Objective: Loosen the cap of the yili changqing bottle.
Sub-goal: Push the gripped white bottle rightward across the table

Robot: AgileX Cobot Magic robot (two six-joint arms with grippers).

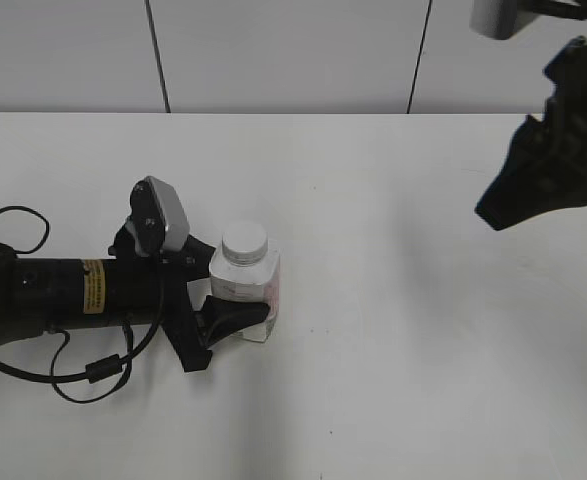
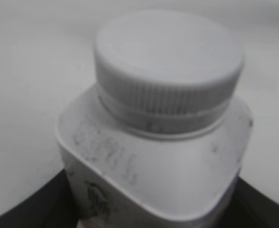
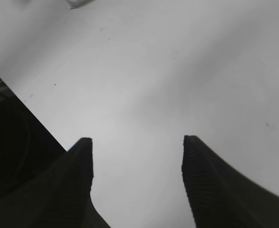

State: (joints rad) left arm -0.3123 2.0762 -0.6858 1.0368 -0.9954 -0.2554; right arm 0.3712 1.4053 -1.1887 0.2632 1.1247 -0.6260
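White table point(image 1: 393, 300): left gripper point(image 1: 225, 300) clamps the yili changqing bottle point(image 1: 248, 290) (cap point(image 1: 244, 241) on); right gripper point(image 3: 137, 161) spread, empty.

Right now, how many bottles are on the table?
1. The yili changqing bottle stands upright left of the table's centre, with its cap on, held by the left gripper. No other bottle shows in any view.

A bare white table point(image 1: 393, 300) meets a panelled wall point(image 1: 293, 50).
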